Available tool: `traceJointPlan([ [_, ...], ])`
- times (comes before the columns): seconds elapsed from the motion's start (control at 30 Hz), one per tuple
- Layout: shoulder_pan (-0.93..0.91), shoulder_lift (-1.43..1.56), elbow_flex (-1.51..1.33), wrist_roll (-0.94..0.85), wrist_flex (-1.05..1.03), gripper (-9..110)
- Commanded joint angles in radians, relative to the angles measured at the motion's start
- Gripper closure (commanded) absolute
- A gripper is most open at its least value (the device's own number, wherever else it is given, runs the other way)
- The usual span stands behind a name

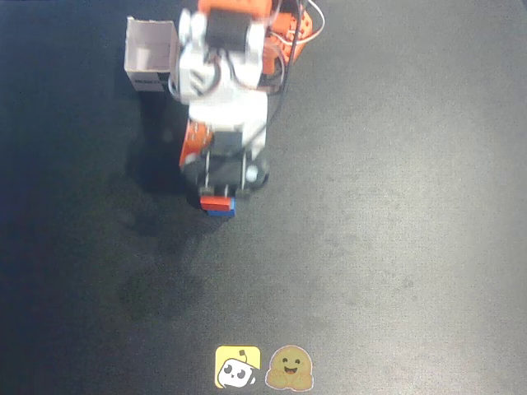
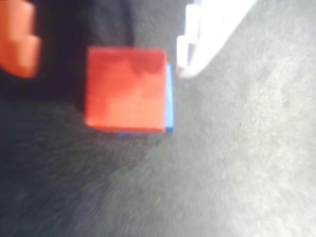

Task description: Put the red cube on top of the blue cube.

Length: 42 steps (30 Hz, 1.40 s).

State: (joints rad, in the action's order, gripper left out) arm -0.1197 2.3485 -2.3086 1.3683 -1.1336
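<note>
The red cube (image 2: 126, 89) sits on top of the blue cube (image 2: 169, 98), and in the wrist view only a thin blue strip shows along its right and lower edges, so the stack is nearly square but slightly offset. In the overhead view the pair (image 1: 217, 201) lies on the dark worktop (image 1: 395, 230) just below the arm's front end, with blue (image 1: 220, 213) peeking out beneath red.

The tool (image 2: 106, 54) is released: its orange finger (image 2: 17, 39) stands clear to the left of the red cube and its white finger (image 2: 207, 34) clear to the right, neither touching. The wrist picture is blurred, so the exact gap on the white side is hard to judge; it looks narrow.

The placement appears done. The risk now is the retreat: if the tool pulls away sideways or tilts, the white finger, close to the cube's upper right corner, could clip the red cube and slide it off. A straight lift would avoid that.

A white open-topped box (image 1: 150, 58) stands well apart at upper left.
</note>
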Motion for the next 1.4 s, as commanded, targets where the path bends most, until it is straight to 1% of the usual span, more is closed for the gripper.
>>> traceJointPlan([
  [0.0, 0.012, 0.124, 0.051, -0.032, -0.063, 93],
  [0.13, 0.018, 0.23, 0.017, -0.08, -0.109, 101],
  [0.27, 0.043, 0.36, -0.081, -0.078, -0.114, 101],
  [0.53, 0.087, 0.744, -0.362, -0.077, -0.133, 101],
  [0.93, 0.094, 0.744, -0.565, -0.046, -0.015, 101],
  [1.17, 0.094, 0.744, -0.565, -0.002, -0.12, 101],
  [1.37, 0.094, 0.744, -0.565, -0.041, -0.124, 101],
])
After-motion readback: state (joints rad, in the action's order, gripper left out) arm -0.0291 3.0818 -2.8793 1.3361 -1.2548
